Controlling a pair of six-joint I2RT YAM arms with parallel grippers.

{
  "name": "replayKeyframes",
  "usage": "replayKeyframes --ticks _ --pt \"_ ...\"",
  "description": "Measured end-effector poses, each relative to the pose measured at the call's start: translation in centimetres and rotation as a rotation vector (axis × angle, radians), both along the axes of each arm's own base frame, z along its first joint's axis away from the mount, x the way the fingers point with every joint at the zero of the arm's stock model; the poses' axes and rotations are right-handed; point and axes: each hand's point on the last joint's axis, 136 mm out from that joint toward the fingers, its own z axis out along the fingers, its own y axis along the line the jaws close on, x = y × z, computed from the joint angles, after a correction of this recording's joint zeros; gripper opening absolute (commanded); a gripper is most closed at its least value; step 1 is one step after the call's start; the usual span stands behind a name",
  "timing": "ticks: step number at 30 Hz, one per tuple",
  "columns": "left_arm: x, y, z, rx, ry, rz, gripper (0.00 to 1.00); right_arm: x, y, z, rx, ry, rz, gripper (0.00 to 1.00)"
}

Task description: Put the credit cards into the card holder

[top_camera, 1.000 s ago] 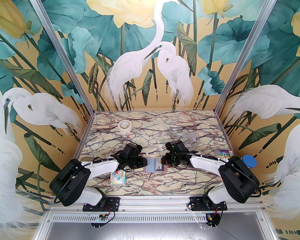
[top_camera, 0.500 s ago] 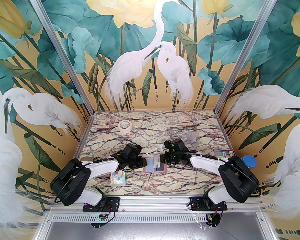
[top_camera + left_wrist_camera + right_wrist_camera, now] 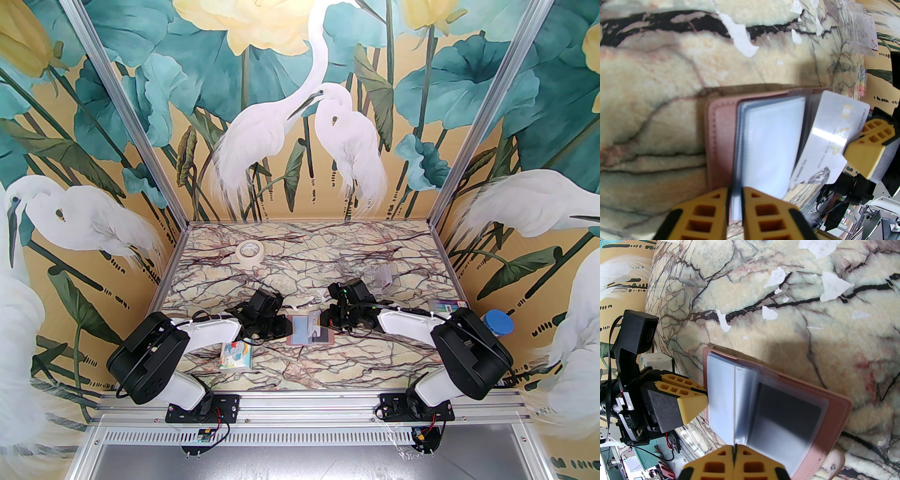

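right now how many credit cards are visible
2: a white card in the right hand, a dark card pocketed in the card holder; the clear box may hide more.

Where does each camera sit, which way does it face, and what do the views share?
Top external: above and behind the bases, looking down over the table; both arms show.
Left wrist: behind the left gripper, which pinches the pale sleeve of the card holder.
Right wrist: behind the right gripper, facing the card holder from the opposite side; it holds the white card.
Shared: both wrist views show the card holder and each other's gripper.
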Motion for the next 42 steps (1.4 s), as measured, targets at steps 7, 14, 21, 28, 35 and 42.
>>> replayKeyframes --ticks 7,14,21,28,35,42 --pt "0.1 0.0 0.0 0.003 -0.001 0.002 0.16 0.1 -0.2 -0.2 0.001 0.012 -0.004 0.0" --pt "0.1 0.0 0.0 0.008 0.0 0.003 0.16 0.2 -0.3 -0.4 0.002 0.024 -0.013 0.0" --pt "0.3 0.1 0.0 0.018 0.001 0.005 0.15 -0.2 -0.2 -0.6 0.009 0.048 -0.002 0.0" --pt "0.3 0.1 -0.1 0.023 0.0 0.006 0.15 -0.4 -0.1 -0.9 0.009 0.063 0.004 0.0" --pt "0.4 0.1 -0.1 0.026 0.001 0.005 0.14 -0.6 0.0 -1.2 0.012 0.079 0.012 0.0" --pt "0.4 0.0 -0.1 0.031 0.004 0.001 0.14 -0.6 0.1 -1.2 0.016 0.083 0.016 0.0"
